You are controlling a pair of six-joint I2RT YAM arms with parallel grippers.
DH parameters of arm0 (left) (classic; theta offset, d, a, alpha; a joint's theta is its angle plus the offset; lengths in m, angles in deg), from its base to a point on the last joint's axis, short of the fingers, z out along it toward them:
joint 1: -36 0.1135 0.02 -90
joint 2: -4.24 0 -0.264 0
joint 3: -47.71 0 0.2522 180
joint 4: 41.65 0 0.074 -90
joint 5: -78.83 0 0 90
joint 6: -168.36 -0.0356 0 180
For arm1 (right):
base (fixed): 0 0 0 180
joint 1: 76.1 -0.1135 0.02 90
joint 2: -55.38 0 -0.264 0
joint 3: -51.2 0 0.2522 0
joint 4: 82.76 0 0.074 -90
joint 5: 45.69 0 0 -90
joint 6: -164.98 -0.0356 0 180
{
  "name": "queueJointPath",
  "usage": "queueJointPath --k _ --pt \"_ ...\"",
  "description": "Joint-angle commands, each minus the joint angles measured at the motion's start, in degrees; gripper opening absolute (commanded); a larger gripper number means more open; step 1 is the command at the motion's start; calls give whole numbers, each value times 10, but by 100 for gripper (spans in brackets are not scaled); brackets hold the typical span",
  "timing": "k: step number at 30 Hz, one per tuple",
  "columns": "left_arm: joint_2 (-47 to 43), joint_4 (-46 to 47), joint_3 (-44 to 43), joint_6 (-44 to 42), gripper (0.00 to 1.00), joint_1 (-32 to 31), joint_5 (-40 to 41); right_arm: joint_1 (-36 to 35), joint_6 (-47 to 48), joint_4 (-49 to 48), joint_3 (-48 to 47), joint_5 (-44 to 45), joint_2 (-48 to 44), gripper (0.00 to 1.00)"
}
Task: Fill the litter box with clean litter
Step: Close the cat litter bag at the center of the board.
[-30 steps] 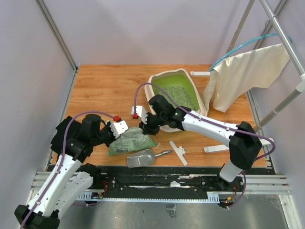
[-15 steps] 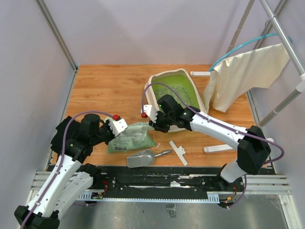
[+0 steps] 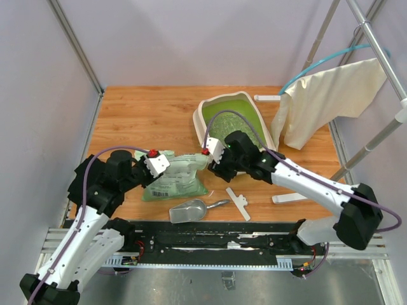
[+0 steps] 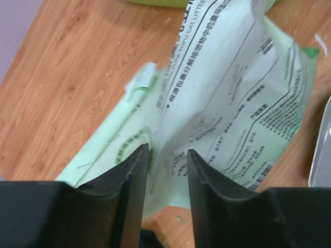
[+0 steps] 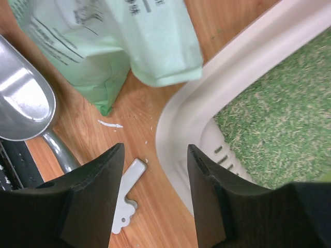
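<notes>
Both my claws stand parted. The left claw (image 4: pixel 168 152) is at the bag's (image 4: pixel 232 103) edge, and the right claw (image 5: pixel 155 149) is empty over the litter box's (image 5: pixel 201 98) near-left rim. Clean litter (image 5: pixel 274 129) lies inside the box; being loose, it would likely scatter. The bag, just left of the box, looks slack and slippery, so I'd pinch a sealed corner. The wooden counter (image 3: pixel 140 121) looks smooth, and a cloth (image 3: pixel 331 101) hangs right of the box.

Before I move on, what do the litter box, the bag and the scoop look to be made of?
The litter box: probably moulded plastic, cream with a slight sheen; its rim is thick, smooth and rounded. The bag: seemingly thin printed plastic film, pale green; it creases sharply and catches the light. The scoop: metal, perhaps steel or aluminium; it is silvery with bright, mirror-like glints.
</notes>
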Motion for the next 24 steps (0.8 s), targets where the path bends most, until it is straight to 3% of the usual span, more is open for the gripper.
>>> queueJointPath --k 1,3,15,20,24 --pt "-22 30 -9 23 45 3 -29 2 -43 -32 17 18 -64 54" --pt "-24 23 -11 30 53 3 -43 2 -52 -28 31 10 -84 54" --pt "-6 85 -7 74 59 3 -20 2 -90 -56 95 2 -152 54" --pt "-46 157 -20 195 68 3 -22 2 -159 -16 99 5 -161 60" --pt "-79 230 -12 346 75 3 -59 2 -289 50 127 61 -190 60"
